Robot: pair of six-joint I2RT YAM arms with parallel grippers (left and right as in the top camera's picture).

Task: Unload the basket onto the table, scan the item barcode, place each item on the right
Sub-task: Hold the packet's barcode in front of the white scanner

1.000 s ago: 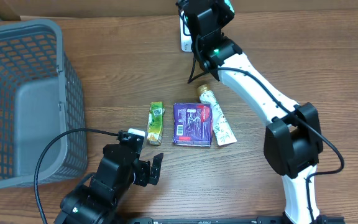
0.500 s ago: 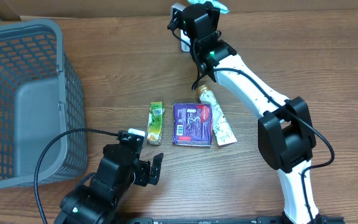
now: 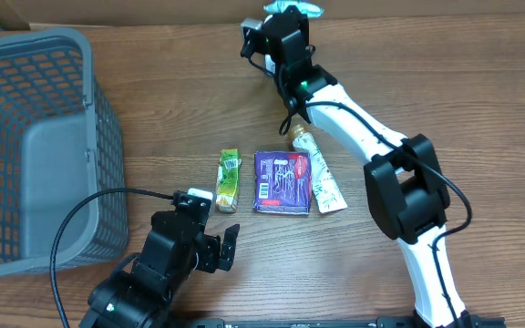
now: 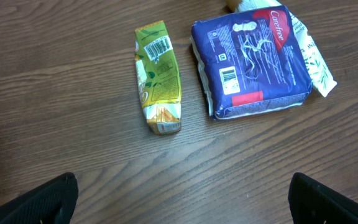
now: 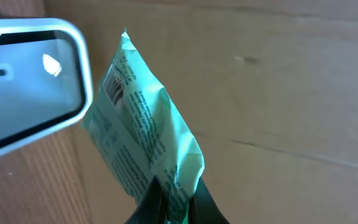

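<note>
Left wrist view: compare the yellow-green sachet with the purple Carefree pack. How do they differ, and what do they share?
The yellow-green sachet is narrow and slim; the purple Carefree pack is wider and bulkier. The sachet's barcode sits at its far end; the pack's on the side nearest the sachet. Both lie flat on the wooden table, apart, barcodes up.

Basket [image 3: 35,137] on the table's [image 3: 153,91] left side. Mid-table, a row running left to right: small pouch [image 3: 230,179], flat pack [image 3: 282,182], tube [image 3: 322,182]. Pouch lies apart from pack; tube lies against pack's right edge. At the far edge, sachet [image 5: 145,124] is raised just beside scanner [image 5: 30,87].
</note>
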